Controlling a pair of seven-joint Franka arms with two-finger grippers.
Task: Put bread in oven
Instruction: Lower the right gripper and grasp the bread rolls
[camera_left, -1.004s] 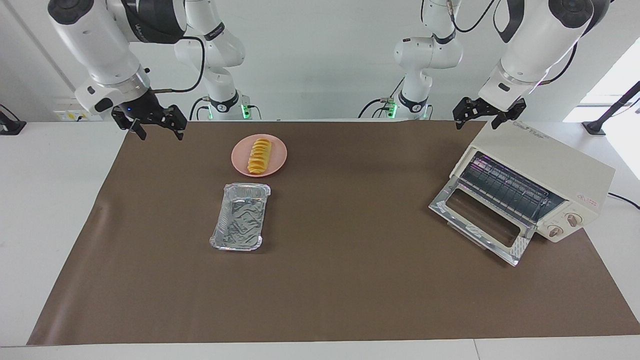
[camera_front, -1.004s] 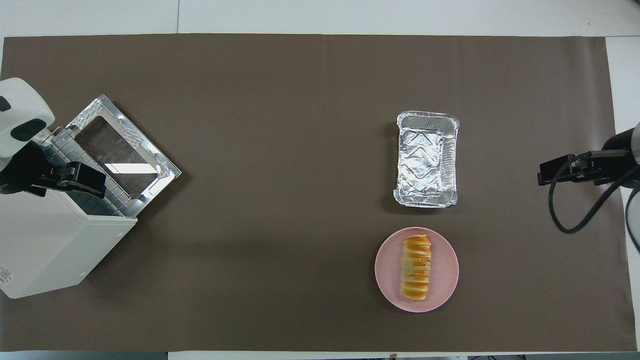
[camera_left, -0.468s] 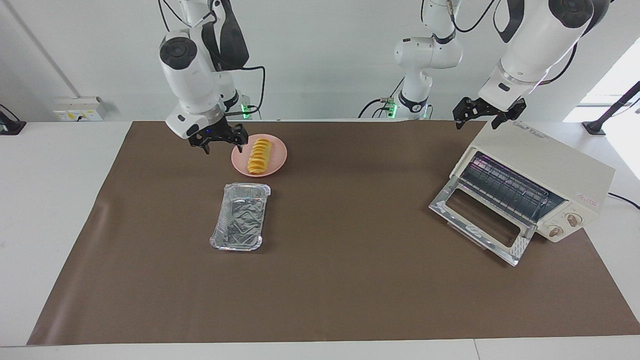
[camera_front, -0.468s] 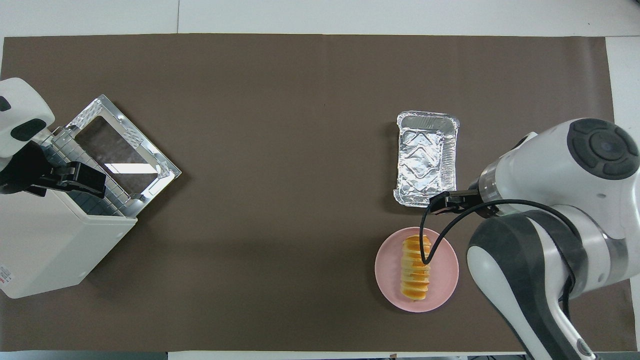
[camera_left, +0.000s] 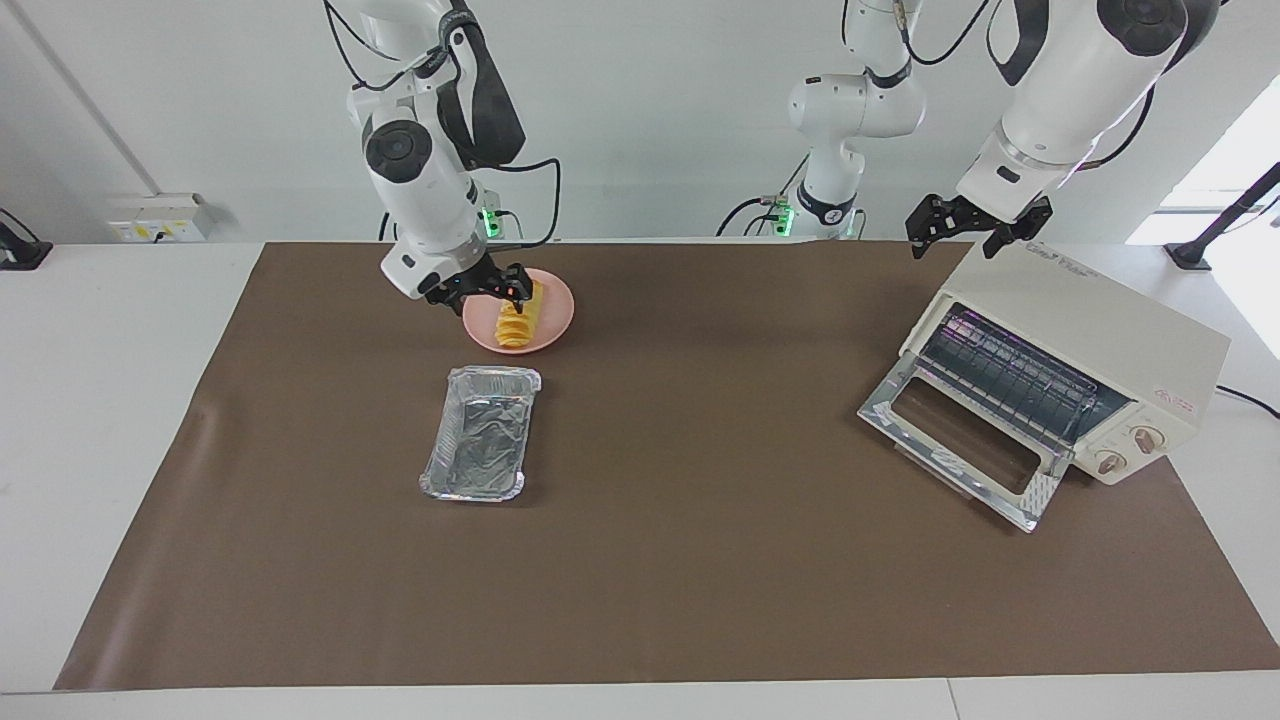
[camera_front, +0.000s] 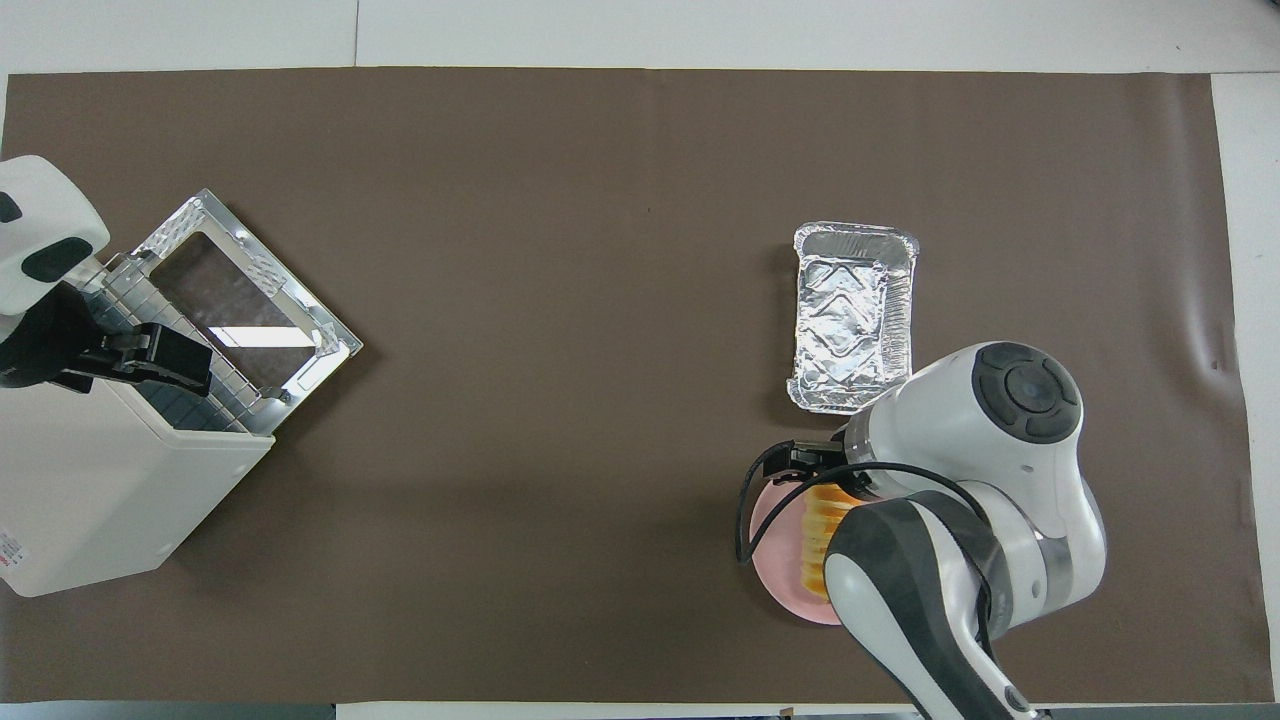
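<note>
Right gripper (camera_left: 482, 292) — fingers spread, nothing grasped, low over the ridged yellow-orange bread loaf (camera_left: 516, 322) on the round pink plate (camera_left: 553, 312), toward the right arm's end of the table. Crinkled silver foil tray (camera_left: 478, 446) — farther from the robots than the plate, just beside it. Left gripper (camera_left: 975, 226) — fingers apart, empty, waiting above the boxy cream-white toaster oven (camera_left: 1085, 340), whose glass door (camera_left: 960, 440) hangs dropped open onto the brown table mat (camera_left: 700, 560)
</note>
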